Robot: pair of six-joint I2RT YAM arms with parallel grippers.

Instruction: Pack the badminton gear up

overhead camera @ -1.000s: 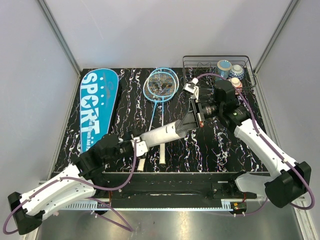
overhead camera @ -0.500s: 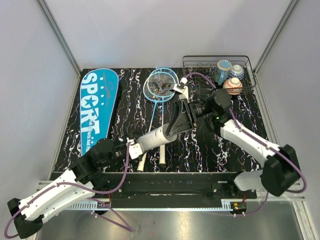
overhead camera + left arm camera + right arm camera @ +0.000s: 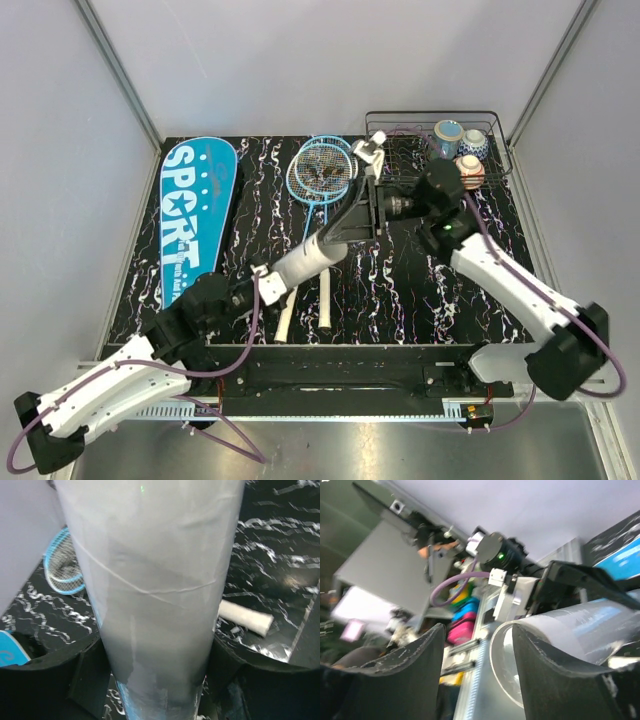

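Observation:
My left gripper (image 3: 262,285) is shut on the lower end of the long white tube (image 3: 305,262) and holds it slanted up toward the far right. In the left wrist view the tube (image 3: 155,580) fills the gap between my black fingers (image 3: 90,680). My right gripper (image 3: 348,225) is open at the tube's upper end. In the right wrist view the tube's open mouth (image 3: 520,650) lies against one finger (image 3: 560,670), and nothing is held. Two blue-framed rackets (image 3: 320,170) lie behind, and the teal SPORT bag (image 3: 195,215) lies far left. I see no shuttlecock clearly.
The black wire rack (image 3: 400,135) with ceramic cups (image 3: 448,135) stands at the back right, just behind my right arm. The white racket handles (image 3: 323,310) lie under the tube near the front edge. One handle end (image 3: 245,616) shows in the left wrist view.
My right gripper has moved left and farther back along the tube's end. The tube's upper end has swung toward the rackets, and it now stands steeper in my left gripper.

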